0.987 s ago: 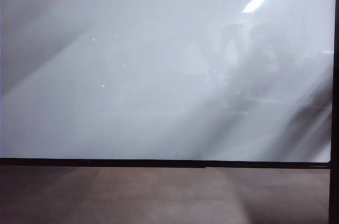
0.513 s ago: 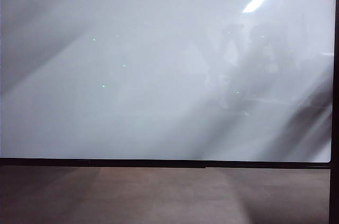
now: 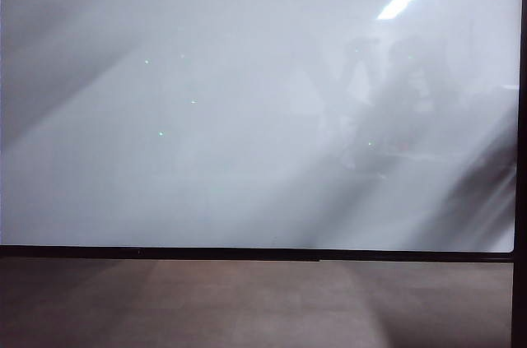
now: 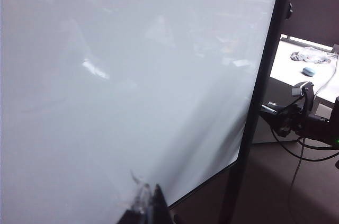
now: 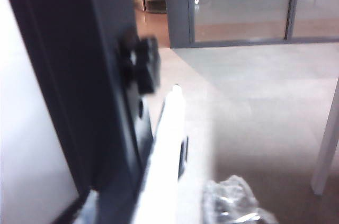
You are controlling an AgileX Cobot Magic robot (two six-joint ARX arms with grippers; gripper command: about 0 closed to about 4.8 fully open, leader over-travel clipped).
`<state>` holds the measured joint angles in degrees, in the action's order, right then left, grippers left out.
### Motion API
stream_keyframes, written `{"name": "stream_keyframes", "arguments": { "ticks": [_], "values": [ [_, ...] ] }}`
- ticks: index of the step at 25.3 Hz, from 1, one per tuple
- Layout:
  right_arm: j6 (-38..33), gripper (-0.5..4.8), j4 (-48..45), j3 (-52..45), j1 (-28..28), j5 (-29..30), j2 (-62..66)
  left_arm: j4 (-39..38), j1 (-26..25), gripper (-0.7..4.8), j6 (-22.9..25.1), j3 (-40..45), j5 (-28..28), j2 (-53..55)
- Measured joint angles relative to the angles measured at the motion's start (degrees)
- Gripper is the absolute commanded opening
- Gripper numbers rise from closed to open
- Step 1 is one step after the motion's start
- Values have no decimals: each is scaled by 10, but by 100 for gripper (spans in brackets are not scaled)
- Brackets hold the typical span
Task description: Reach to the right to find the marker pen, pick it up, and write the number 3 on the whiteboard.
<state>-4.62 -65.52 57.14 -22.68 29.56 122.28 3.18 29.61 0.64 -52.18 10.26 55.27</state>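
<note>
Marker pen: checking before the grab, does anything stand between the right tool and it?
Nothing visible: the pale, slim marker pen sits between the right tool's open jaws, beside the glossy white whiteboard's black frame. The left tool hangs before the board.

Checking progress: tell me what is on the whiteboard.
Nothing written yet: the whiteboard shows only reflections. The left gripper, close before it, covers a sliver; the right gripper is beyond its frame, open around the marker pen.

The whiteboard (image 3: 247,118) is glossy pale grey-white (streaked by one bright reflection), edged with a thin black frame (image 3: 247,253). The floor (image 3: 247,307) is brown. The marker pen (image 5: 167,150) is white.
</note>
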Motion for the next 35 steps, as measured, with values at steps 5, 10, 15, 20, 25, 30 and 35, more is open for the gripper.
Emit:
{"name": "stream_keyframes", "arguments": {
  "ticks": [5,10,15,20,25,30,35],
  "values": [
    [0,239,-1,0,0,0,2,0,0,-5,0,0,0,0],
    [0,238,-13,1,0,0,2,-3,0,-5,0,0,0,5],
    [0,201,-15,1,0,0,2,-4,0,-5,0,0,0,4],
    [1,198,-15,1,0,0,2,-4,0,-5,0,0,0,4],
    [0,137,-15,1,0,0,2,-4,0,-5,0,0,0,4],
    [1,133,-14,1,0,-11,2,-4,0,-5,0,0,0,4],
    [1,97,-14,1,0,-15,2,-4,0,-5,0,0,0,4]
  ]
}}
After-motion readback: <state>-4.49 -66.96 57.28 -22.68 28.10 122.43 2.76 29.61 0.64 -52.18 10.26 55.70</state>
